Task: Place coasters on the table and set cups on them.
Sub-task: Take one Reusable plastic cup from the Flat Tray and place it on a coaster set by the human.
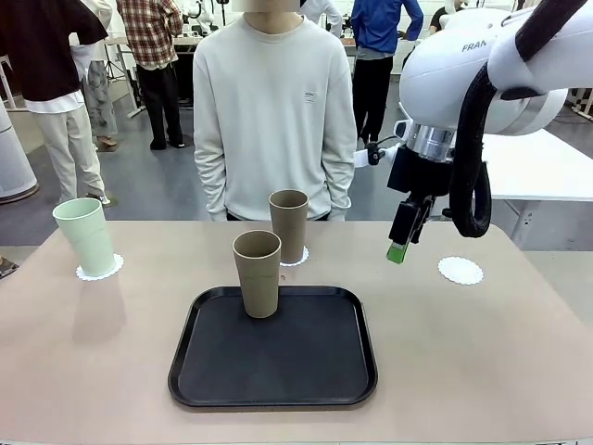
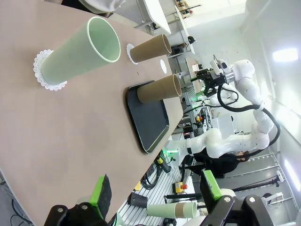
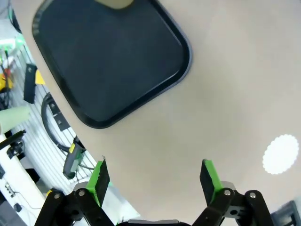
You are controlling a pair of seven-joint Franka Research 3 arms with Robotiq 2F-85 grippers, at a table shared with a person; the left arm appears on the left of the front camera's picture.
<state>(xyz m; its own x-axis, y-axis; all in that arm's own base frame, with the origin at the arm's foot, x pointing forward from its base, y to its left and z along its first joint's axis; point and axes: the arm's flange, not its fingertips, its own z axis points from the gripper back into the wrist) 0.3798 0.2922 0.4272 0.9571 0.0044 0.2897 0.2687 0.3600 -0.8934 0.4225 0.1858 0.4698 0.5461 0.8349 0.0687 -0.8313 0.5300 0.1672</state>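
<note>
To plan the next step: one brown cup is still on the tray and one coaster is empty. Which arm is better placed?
Probably the right. The right gripper hangs open between the tan cup on the black tray and the bare coaster on its side.

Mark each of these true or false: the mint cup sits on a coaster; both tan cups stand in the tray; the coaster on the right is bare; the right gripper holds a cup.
1. The mint cup sits on a coaster. True.
2. Both tan cups stand in the tray. False: one tan cup stands in it; the other tan cup is on a coaster behind it.
3. The right coaster is bare. True.
4. The right gripper holds a cup. False: it is open and empty.
</note>
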